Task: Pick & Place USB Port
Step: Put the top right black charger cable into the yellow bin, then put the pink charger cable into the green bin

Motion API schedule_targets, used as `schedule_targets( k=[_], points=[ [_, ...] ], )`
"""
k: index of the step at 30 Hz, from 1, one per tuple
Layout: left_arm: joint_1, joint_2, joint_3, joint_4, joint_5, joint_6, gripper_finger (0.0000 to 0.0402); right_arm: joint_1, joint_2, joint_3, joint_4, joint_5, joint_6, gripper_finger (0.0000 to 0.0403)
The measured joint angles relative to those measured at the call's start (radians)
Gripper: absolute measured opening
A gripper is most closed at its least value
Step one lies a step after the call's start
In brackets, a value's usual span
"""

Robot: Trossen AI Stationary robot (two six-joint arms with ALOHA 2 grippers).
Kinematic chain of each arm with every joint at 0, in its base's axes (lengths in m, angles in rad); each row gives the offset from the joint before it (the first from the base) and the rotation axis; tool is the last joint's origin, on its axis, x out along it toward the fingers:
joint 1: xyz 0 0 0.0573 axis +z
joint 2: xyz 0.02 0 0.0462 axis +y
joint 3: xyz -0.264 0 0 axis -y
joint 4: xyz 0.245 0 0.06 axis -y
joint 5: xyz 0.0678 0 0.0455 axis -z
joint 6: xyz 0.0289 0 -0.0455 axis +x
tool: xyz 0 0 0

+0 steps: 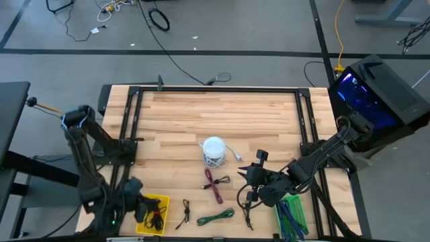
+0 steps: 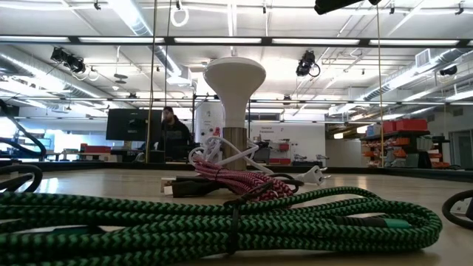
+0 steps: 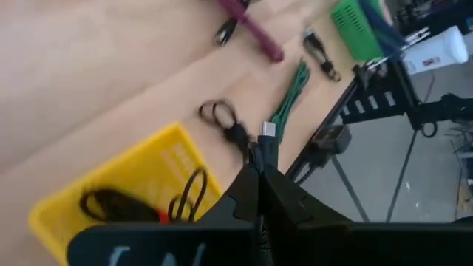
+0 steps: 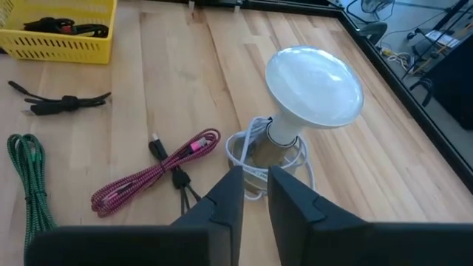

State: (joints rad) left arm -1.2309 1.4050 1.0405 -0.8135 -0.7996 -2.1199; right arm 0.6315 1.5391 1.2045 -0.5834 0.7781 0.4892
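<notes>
1. In the high view, you see the left gripper (image 1: 142, 207) at about 7 o'clock on the table (image 1: 215, 114), hanging over the yellow bin (image 1: 161, 202), which already holds dark cables. The right gripper (image 1: 254, 191) sits near 5 o'clock. The white lamp (image 1: 213, 149) stands at centre, the red cable (image 1: 215, 185) just toward 6 o'clock from it, the green cable (image 1: 216, 216) nearer the edge, and a small black cable (image 1: 185, 213) lies between that and the bin. A green tray (image 1: 293, 215) lies at the 5 o'clock corner.

2. In the low view, the green cable (image 2: 222, 218) fills the foreground with the red cable (image 2: 236, 181) and lamp (image 2: 234, 81) behind it; neither gripper shows. A person (image 2: 171, 133) stands far off in the room.

3. In the left wrist view, the left gripper (image 3: 260, 177) has its jaws pressed together on a black cable with a silver USB plug (image 3: 267, 131) sticking out, held above the bin (image 3: 140, 177).

4. In the right wrist view, the right gripper (image 4: 255, 181) hovers with jaws slightly apart and empty, facing the lamp (image 4: 314, 81).

5. Judging by this, you are mid-task: one cable is about to drop, and five remain on the table
</notes>
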Motion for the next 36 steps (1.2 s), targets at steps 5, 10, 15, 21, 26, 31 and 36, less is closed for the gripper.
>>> schedule_targets(
  k=[5, 10, 15, 21, 26, 31, 36],
  points=[
    [-0.059, 0.083, 0.0, 0.005, 0.031, -0.139, 0.0006, 0.0, 0.0, 0.0, 0.005, 0.0, 0.0, 0.0061],
    [-0.07, 0.128, 0.0, 0.035, 0.039, -0.148, 0.0006, 0.0, 0.0, 0.0, 0.012, 0.0, -0.01, 0.0061],
    [-0.07, 0.136, 0.0, 0.028, 0.05, -0.141, 0.0023, 0.0, 0.0, 0.0, 0.015, 0.0, -0.01, 0.0061],
    [-0.064, 0.136, 0.0, 0.028, 0.106, -0.138, 0.0059, 0.0, 0.0, 0.0, 0.022, 0.0, -0.009, 0.0061],
    [-0.043, 0.136, 0.0, 0.01, 0.105, -0.113, 0.0082, -0.001, 0.0, 0.0, 0.023, 0.0, -0.011, 0.0061],
    [0.006, 0.132, 0.0, 0.002, 0.072, 0.025, 0.0097, -0.001, 0.0, 0.0, 0.023, 0.0, -0.024, 0.0061],
    [0.086, 0.102, 0.0, 0.002, 0.023, 0.212, 0.01, -0.008, 0.0, 0.0, 0.022, -0.012, 0.003, 0.0061]
  ],
)
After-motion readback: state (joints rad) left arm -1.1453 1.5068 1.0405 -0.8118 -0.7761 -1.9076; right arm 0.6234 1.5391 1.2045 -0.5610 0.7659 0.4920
